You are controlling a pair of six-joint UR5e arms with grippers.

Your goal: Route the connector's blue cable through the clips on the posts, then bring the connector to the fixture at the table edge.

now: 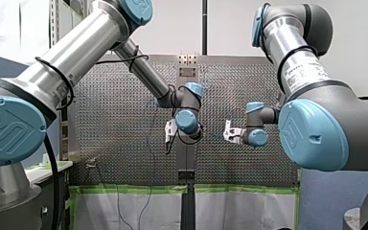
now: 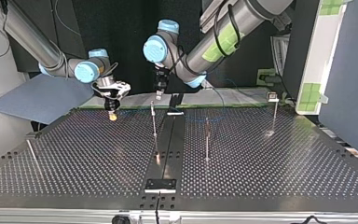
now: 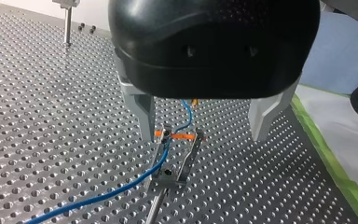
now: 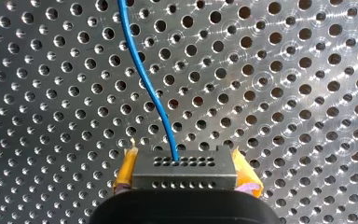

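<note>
Top view: connector [image 2: 113,116] hangs over table [image 2: 270,182] near its far edge

Blue cable [image 4: 144,79] against the silver surface [image 4: 284,93], dotted with a regular hole grid. Dark grey connector [image 4: 184,172], two rows of pinholes; yellow pads [image 4: 127,169] beside it. Orange clip [image 3: 182,136].

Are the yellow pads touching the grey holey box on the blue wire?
Touching: right wrist view shows both yellow pads pressed against the grey holey box.
</note>
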